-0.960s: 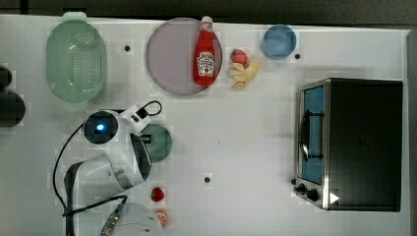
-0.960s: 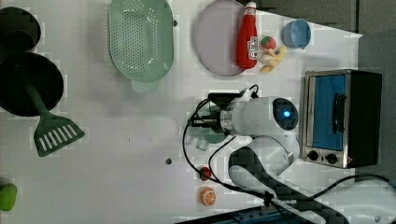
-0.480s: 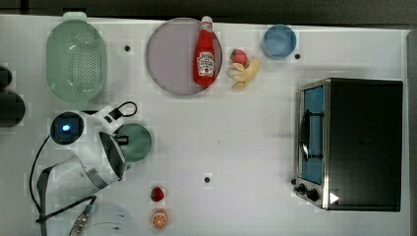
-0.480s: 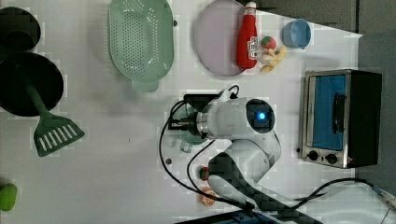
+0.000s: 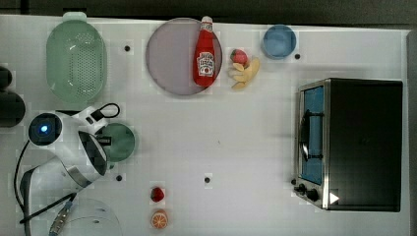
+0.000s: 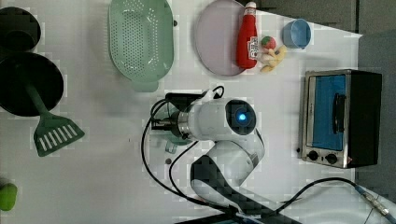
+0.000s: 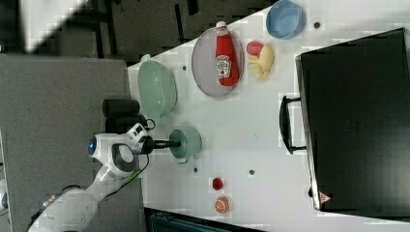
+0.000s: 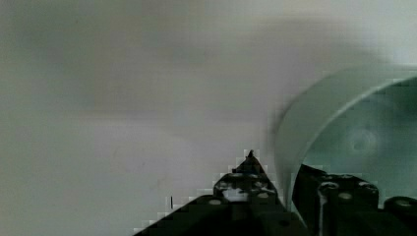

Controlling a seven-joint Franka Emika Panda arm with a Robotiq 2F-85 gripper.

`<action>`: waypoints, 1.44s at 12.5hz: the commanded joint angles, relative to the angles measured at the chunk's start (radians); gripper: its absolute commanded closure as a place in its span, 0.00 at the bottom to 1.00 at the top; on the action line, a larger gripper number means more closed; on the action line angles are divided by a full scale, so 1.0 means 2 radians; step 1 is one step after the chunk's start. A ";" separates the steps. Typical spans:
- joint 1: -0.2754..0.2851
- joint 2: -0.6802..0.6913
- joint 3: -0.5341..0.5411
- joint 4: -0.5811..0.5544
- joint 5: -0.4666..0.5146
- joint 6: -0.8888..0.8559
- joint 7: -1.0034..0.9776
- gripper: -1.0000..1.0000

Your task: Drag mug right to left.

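The dark teal-green mug point(image 5: 120, 142) stands on the white table at the top view's left, below the colander. My gripper point(image 5: 102, 140) reaches it from the top view's left and is shut on the mug's wall. In the wrist view one finger point(image 8: 246, 178) is outside the mug's rim point(image 8: 314, 110) and the other is inside. In the right view the gripper point(image 7: 173, 143) meets the mug point(image 7: 189, 142) at its near side. In the left view the arm covers most of the mug point(image 6: 171, 138).
A pale green colander point(image 5: 76, 59) lies just beyond the mug. A grey plate point(image 5: 172, 56) carries a ketchup bottle point(image 5: 205, 54); a blue bowl point(image 5: 279, 41) and toy food point(image 5: 243, 69) lie beside it. A toaster oven point(image 5: 354, 142) fills the top view's right. Black pans point(image 6: 25, 84) and a spatula point(image 6: 53, 135) sit at the left view's left.
The arm has slid toward the top view's left with the mug in its grip. The mug now sits below the colander.
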 commanded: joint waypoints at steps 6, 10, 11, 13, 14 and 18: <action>-0.017 -0.150 -0.049 0.035 0.004 -0.192 0.057 0.00; -0.046 -0.267 -0.122 0.067 0.004 -0.283 0.057 0.00; -0.053 -0.288 -0.146 0.071 0.004 -0.301 0.057 0.00; -0.065 -0.317 -0.194 0.077 0.002 -0.318 0.057 0.00; -0.069 -0.327 -0.217 0.077 0.002 -0.329 0.056 0.00; -0.073 -0.341 -0.276 0.078 -0.003 -0.366 0.056 0.00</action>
